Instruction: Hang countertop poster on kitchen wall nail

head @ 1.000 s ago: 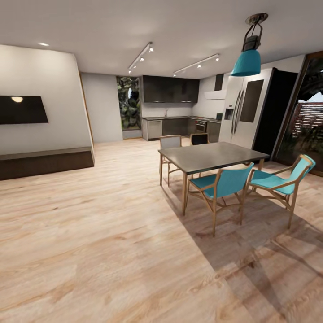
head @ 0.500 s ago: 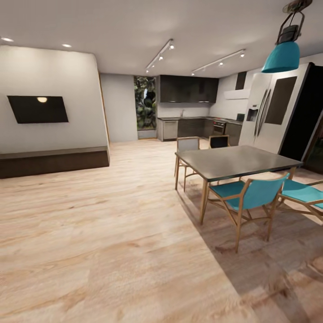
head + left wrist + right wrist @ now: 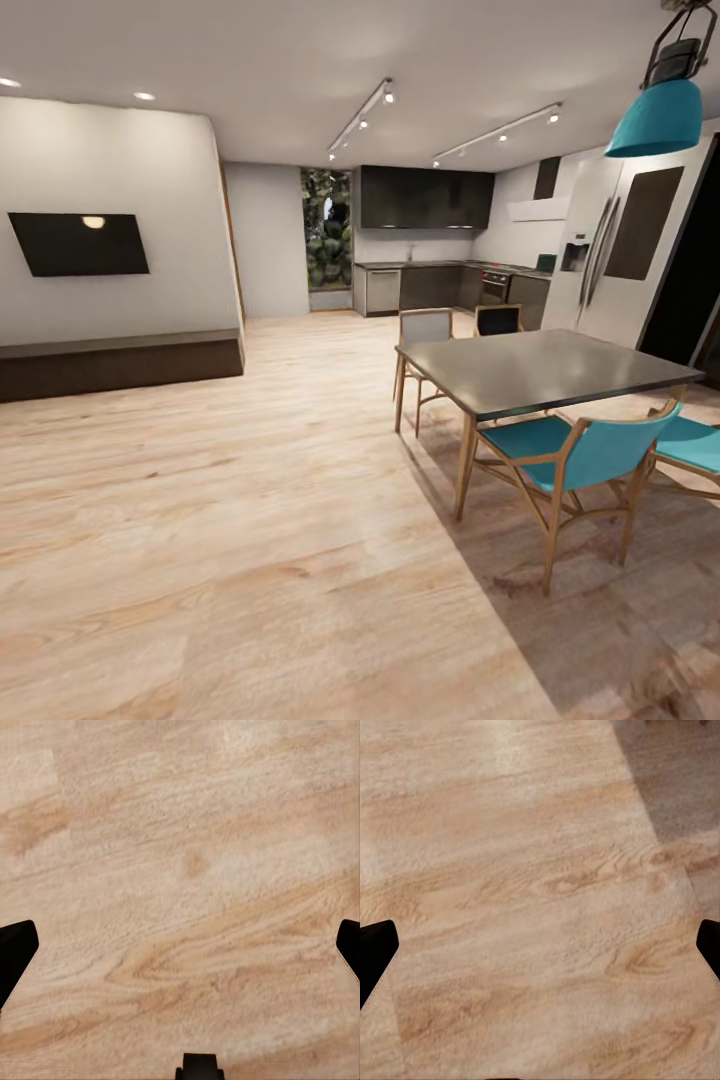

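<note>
The kitchen countertop [image 3: 440, 264] runs along the far end of the room, a thin grey top over dark cabinet fronts; no poster can be seen on it. My left gripper [image 3: 180, 952] is open, its black fingertips wide apart above bare wooden floor. My right gripper [image 3: 540, 952] is open as well, with only floorboards between its fingers.
A dark dining table [image 3: 540, 370] with teal chairs [image 3: 575, 465] stands at the right, under a teal pendant lamp [image 3: 660, 115]. A fridge [image 3: 630, 260] stands behind it. A wall TV [image 3: 78, 243] and low bench [image 3: 120, 362] are at the left. Open wooden floor [image 3: 300, 400] leads toward the kitchen.
The whole view has shifted: the camera has turned and moved forward, so the table and chairs now sit further right and nearer, and the kitchen looks slightly larger.
</note>
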